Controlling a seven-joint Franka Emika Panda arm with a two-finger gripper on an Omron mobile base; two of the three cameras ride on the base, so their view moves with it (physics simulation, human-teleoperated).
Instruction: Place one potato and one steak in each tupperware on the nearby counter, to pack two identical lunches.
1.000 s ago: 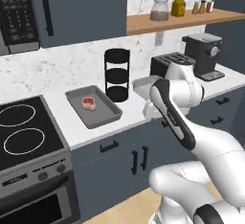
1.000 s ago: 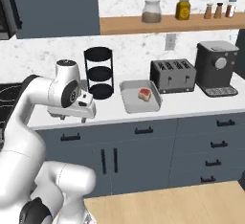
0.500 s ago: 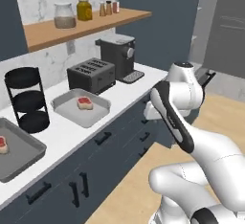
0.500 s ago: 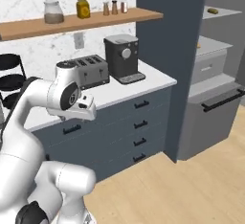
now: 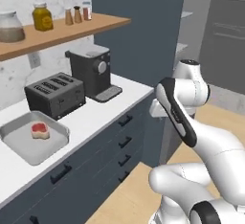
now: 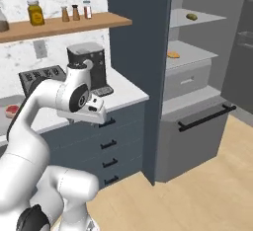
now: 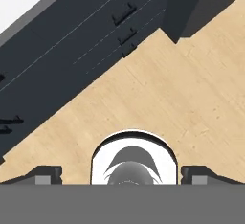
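Steak: one, raw, lying in grey tupperware on white counter beside toaster. Gripper: fingers spread wide, empty, aimed at wooden floor, apparently stowed for driving. Potato: apparently on shelf of open cabinet.

Bench: plain white top, dark blue-grey drawers. Steak: red with pale rim, in grey tupperware. Toaster: black. Shelf: orange-brown wood. Floor: light wood grain.
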